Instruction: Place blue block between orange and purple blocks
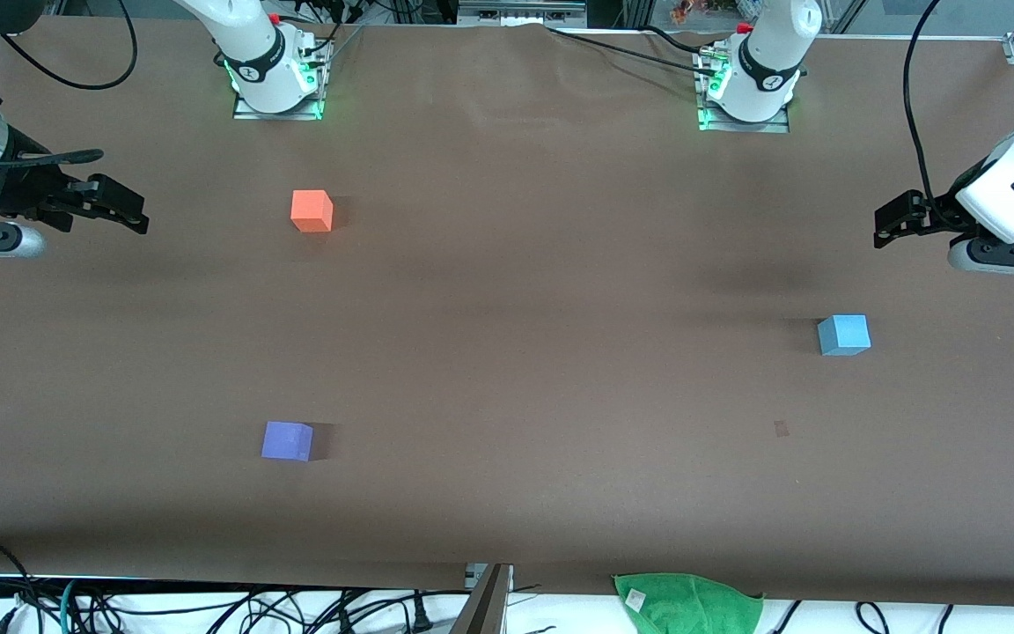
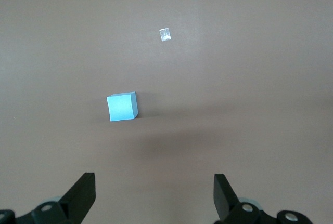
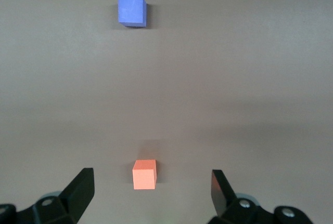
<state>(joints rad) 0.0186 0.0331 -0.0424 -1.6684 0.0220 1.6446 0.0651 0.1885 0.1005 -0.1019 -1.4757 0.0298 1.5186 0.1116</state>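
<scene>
Sky-blue matte cube, the blue block, sits alone on the brown paper-covered counter toward the left arm's end, untouched and well apart from its destination. The bright orange matte cube and the violet-purple matte cube lie toward the right arm's end, purple at roughly six o'clock from orange and nearer the front camera, with a bare gap between them to receive the block. The left pincer hangs above the counter at about one o'clock from the blue block, fingers spread wide and empty; judged best placed for the pickup. The right pincer waits over its own end, likewise spread and empty.
</scene>
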